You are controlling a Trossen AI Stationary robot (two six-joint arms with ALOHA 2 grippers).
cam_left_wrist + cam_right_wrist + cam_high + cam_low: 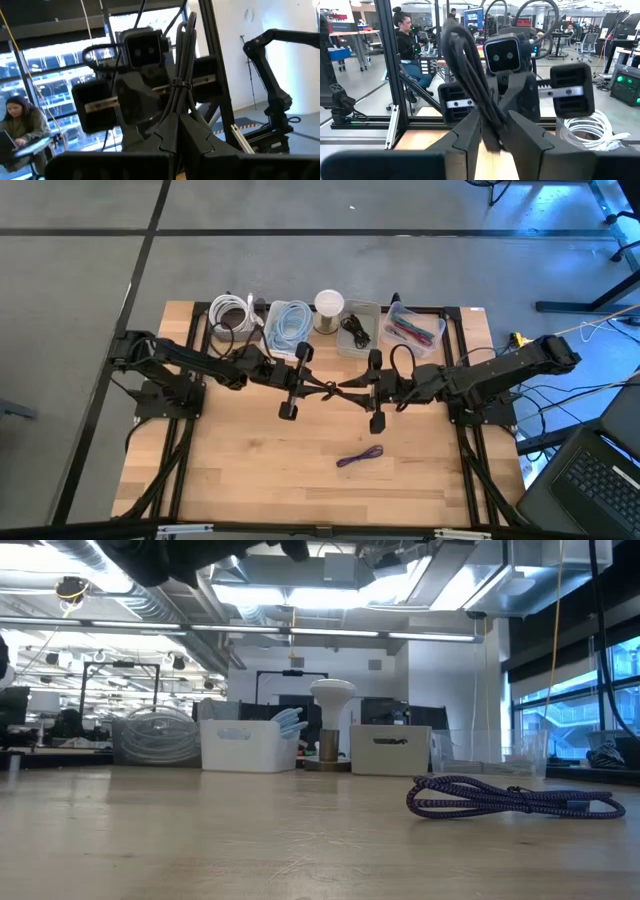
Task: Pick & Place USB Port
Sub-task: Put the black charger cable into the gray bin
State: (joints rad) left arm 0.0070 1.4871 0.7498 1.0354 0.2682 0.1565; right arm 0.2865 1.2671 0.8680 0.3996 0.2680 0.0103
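Observation:
A black cable bundle (470, 75), tied by a thin band (179, 83), stands upright between my two grippers above the middle of the wooden table (250, 470). My right gripper (492, 136) is part open around it and points level toward the table's left. My left gripper (176, 131) faces it, shut, with its tips right at the bundle's lower part. From above, the two grippers (328, 388) (352, 391) meet tip to tip. A purple cable (360, 457) lies loose on the table nearer the front edge. My left gripper pinches the lower part of the black cable bundle (489, 131) between its two fingers, coming level from the table's left. The bundle rises upright above the fingers, clear of the table. My right gripper's part-open tips stand around the bundle's lower part (176, 116); whether they touch it, I cannot tell.
Along the far edge stand a coil of white cable (235, 313), a white bin with pale blue cable (290, 325), a white round-topped thing (329, 305), a grey bin (358, 328) and a clear bin of coloured items (415, 330). Bare wood lies toward the near edge.

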